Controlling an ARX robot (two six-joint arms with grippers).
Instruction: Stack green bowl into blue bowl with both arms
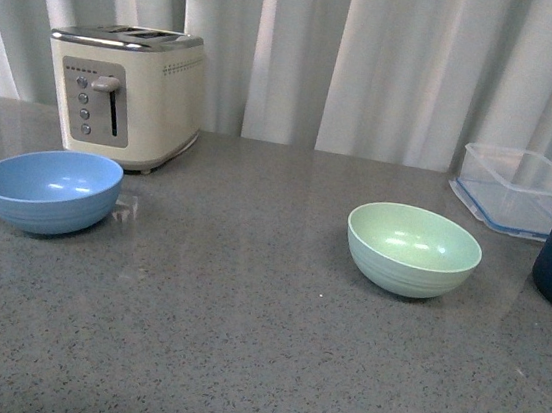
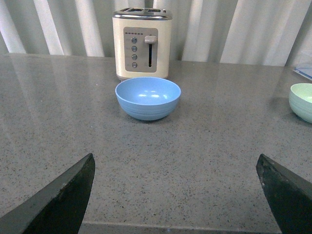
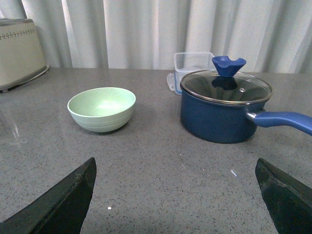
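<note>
The green bowl (image 1: pixel 413 250) stands upright on the grey speckled counter (image 1: pixel 238 353), right of centre in the front view. It is round, pale mint and matte, with faint horizontal ridges circling the lower wall near its base, and soft highlights show on its empty inside. The blue bowl (image 1: pixel 48 190) is well apart from it on the left side of the counter. It has the same round shape and ridged base in a light sky blue, and it is also upright and empty. A cream toaster (image 1: pixel 123 94) stands just behind the blue bowl. Behind and to the right of the green bowl lies a clear container (image 1: pixel 520 189) with a blue rim. A dark navy pot (image 3: pixel 222 109) with a glass lid and a blue handle sits near the green bowl on its right. Pale curtains (image 1: pixel 375 57) hang behind the counter.

Neither arm shows in the front view. In the left wrist view the left gripper (image 2: pixel 174 158) is spread wide with nothing between its dark fingers (image 2: pixel 68 195), and the blue bowl lies ahead of it. The right gripper (image 3: pixel 175 161) is likewise spread wide and empty, with the green bowl ahead of it, apart from it.
</note>
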